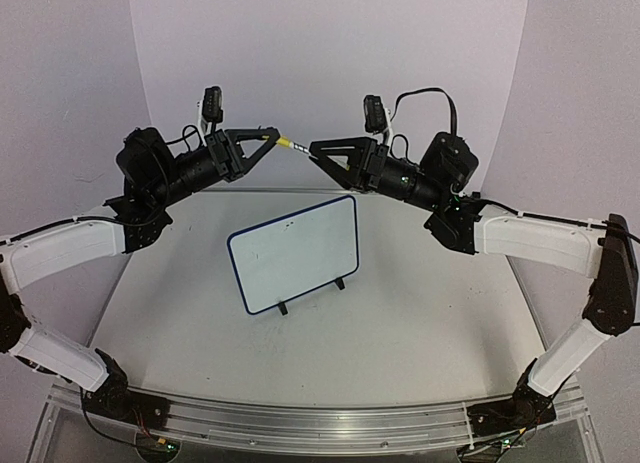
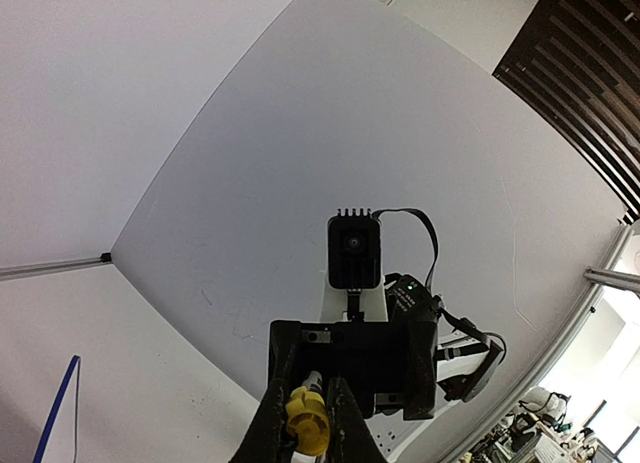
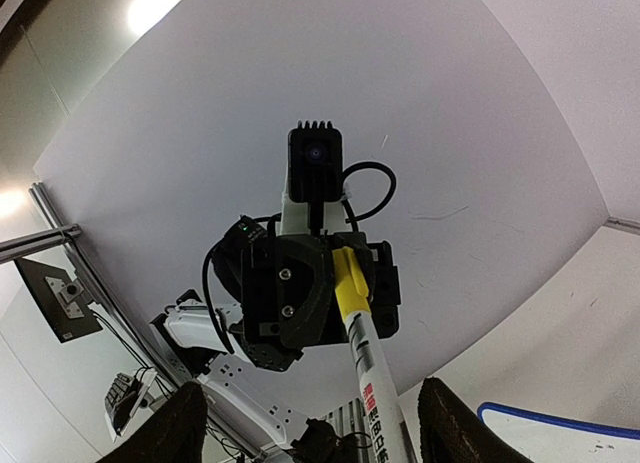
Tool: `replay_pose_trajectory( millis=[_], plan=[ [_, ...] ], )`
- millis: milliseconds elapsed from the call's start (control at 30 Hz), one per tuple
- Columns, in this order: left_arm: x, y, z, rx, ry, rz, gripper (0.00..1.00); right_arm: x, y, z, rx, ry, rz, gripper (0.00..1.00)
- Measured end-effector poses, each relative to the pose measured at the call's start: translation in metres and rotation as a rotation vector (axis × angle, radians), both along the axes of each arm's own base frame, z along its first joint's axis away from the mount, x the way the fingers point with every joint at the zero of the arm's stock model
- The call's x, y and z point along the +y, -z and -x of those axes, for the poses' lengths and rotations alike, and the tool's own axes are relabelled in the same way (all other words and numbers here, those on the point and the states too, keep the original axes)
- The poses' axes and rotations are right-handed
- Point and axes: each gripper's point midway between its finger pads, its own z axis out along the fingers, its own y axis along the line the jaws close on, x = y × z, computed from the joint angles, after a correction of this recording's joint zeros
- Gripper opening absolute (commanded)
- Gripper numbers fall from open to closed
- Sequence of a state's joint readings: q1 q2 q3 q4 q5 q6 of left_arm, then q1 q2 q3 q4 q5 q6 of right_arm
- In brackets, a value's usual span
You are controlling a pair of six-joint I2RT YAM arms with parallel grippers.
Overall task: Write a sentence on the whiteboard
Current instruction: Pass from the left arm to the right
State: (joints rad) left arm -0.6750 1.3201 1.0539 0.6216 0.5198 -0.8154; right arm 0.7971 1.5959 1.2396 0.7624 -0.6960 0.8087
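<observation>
Counts: two grippers, one marker, one whiteboard. Your left gripper was clamped shut on the marker at its yellow end. The white barrel stuck out toward your right gripper. That one's fingers stood wide apart on either side of the barrel, gripping nothing. The whiteboard stood tilted on its two black feet mid-table, nearer the arm bases than both grippers and touched by neither.
</observation>
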Motion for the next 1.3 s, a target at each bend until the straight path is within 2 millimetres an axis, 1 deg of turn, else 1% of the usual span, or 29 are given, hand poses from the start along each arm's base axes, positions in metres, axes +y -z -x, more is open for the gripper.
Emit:
replay_pose_trajectory(
  millis=[367, 600, 833, 933, 1133, 1300],
  plan=[
    [-0.001, 0.000, 0.000, 0.005, 0.005, 0.000, 0.00, 0.000, 0.001, 0.000, 0.001, 0.000, 0.001, 0.67],
    [-0.007, 0.010, -0.005, 0.037, 0.021, -0.013, 0.00, 0.001, 0.003, -0.002, 0.005, 0.001, 0.005, 0.65],
    [-0.010, 0.013, -0.006, 0.041, 0.034, -0.021, 0.00, 0.002, 0.005, -0.003, 0.010, 0.003, 0.008, 0.63],
    [-0.011, 0.012, -0.006, 0.045, 0.037, -0.026, 0.00, 0.002, 0.005, -0.003, 0.011, 0.004, 0.009, 0.58],
    [-0.012, 0.010, -0.004, 0.050, 0.049, -0.036, 0.00, 0.002, 0.006, -0.006, 0.017, 0.020, 0.013, 0.38],
    [-0.013, 0.010, -0.003, 0.049, 0.058, -0.038, 0.00, 0.003, 0.010, -0.009, 0.029, 0.030, 0.021, 0.29]
  ],
)
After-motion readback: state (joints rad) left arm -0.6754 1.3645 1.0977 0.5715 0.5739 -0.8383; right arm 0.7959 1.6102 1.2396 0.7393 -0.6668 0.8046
